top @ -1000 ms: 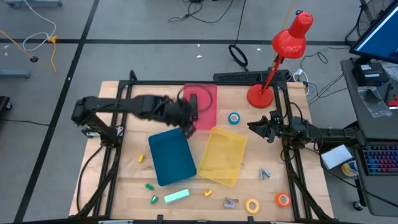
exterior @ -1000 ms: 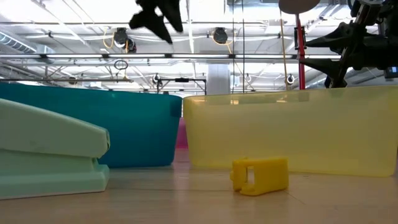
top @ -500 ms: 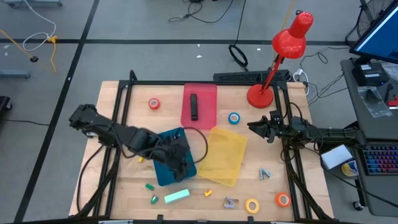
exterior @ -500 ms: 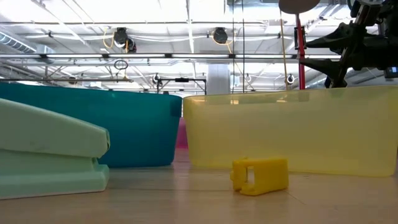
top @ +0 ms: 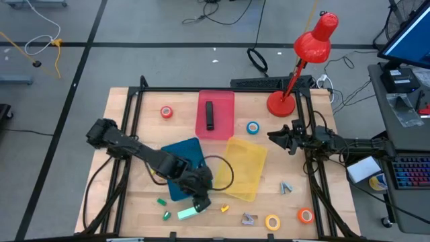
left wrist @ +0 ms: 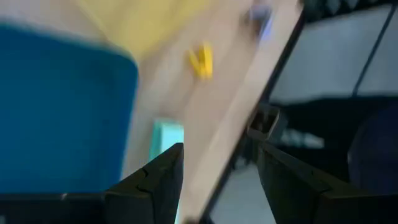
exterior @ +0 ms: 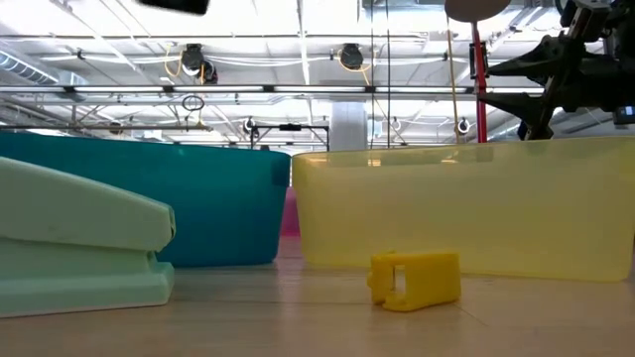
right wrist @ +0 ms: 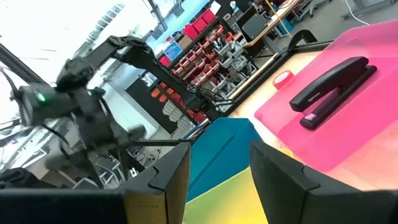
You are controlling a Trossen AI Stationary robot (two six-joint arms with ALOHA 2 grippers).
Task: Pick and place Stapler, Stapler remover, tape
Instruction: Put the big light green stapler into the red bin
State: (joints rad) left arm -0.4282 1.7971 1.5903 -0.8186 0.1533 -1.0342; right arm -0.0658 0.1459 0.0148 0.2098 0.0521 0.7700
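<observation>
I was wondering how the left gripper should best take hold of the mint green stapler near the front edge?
Probably from above, across the mint green stapler's narrow width near mid-length: it lies flat and long on the table, sides clear. The left gripper, open, hovers at its end.

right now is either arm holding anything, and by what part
Nothing is held. The left gripper hangs open above the mint stapler; the right gripper waits open and empty beside the yellow tray.

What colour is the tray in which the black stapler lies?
Pink. The tray with the black stapler shows best in the right wrist view.
</observation>
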